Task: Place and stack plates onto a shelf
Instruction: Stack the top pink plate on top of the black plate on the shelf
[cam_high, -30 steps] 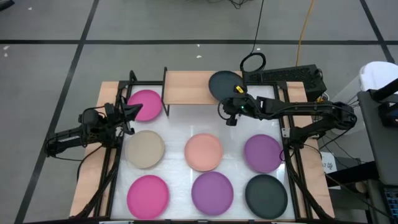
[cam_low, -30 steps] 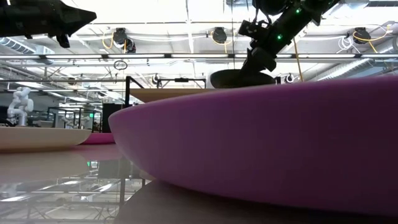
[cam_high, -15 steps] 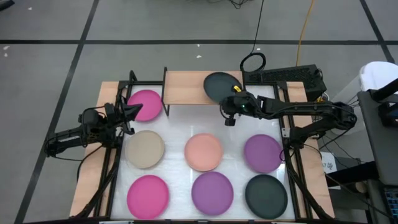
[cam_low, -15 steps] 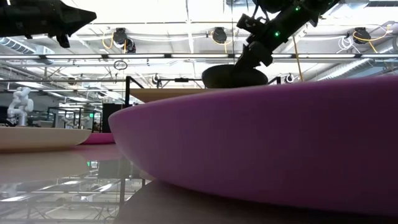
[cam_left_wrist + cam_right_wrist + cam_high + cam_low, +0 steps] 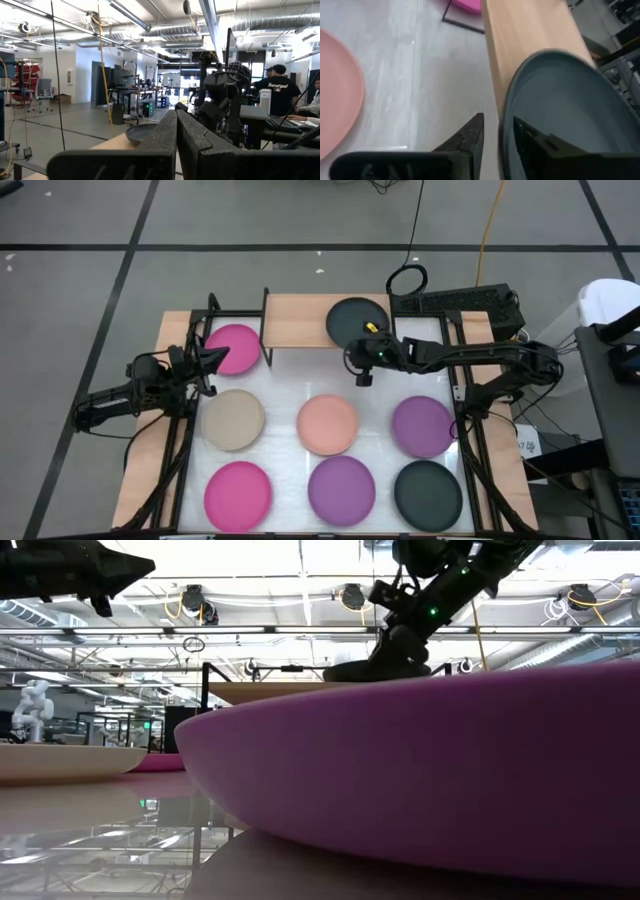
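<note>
Right gripper [image 5: 362, 356] has let go of the near rim of a dark grey plate [image 5: 356, 319], fingers parted around it, over the right end of the shelf [image 5: 300, 320] at the table's far edge; ideally the plate comes to rest flat, fully on the wood; left gripper [image 5: 205, 360], fingers together and empty, waits at the table's left edge near a magenta plate [image 5: 237, 347].

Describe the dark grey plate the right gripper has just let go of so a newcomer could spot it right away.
Find the small shelf with the light wooden top at the table's far edge. On its right end sits a round dark grey-black plate, its near rim between the right gripper's parted fingers. The other dark grey plate lies flat at the near right corner, untouched.
</note>
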You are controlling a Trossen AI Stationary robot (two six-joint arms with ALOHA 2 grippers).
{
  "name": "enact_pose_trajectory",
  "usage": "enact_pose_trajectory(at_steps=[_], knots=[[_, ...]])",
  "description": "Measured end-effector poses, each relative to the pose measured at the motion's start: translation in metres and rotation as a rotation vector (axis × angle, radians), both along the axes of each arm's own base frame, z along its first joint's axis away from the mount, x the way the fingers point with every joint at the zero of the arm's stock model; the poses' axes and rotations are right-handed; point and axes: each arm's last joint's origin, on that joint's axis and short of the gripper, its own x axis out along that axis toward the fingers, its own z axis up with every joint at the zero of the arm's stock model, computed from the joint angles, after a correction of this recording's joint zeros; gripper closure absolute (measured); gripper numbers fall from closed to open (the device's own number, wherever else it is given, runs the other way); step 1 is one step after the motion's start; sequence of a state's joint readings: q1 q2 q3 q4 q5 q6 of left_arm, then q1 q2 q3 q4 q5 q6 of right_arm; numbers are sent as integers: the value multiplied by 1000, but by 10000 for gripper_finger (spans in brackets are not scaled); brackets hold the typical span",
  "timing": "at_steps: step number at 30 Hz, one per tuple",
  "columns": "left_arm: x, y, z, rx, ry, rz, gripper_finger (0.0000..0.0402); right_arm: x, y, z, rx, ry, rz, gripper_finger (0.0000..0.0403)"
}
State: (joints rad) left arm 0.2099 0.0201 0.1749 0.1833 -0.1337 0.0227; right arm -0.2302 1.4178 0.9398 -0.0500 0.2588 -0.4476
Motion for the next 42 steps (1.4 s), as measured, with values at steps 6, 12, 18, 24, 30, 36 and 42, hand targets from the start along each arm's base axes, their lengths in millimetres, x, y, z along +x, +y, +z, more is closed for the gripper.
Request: enact_pose_trajectory(at_steps=[6,12,18,24,30,36,42], knots=[[0,0,0,0,0,0,398,1,0,14,-41,-100,13,296],[0,0,0,0,0,0,398,-9,12,39,-54,-208,38,293],[0,0,0,0,0,0,398,-23,44,71,-22,-370,161,293],[0,0,0,0,0,0,398,-36,83,77,171,-446,428,293],[0,0,0,0,0,0,398,-46,116,43,251,-390,459,293],[0,0,0,0,0,0,398,-57,134,13,249,-491,471,293],[0,0,0,0,0,0,398,-62,135,7,205,-588,480,293]])
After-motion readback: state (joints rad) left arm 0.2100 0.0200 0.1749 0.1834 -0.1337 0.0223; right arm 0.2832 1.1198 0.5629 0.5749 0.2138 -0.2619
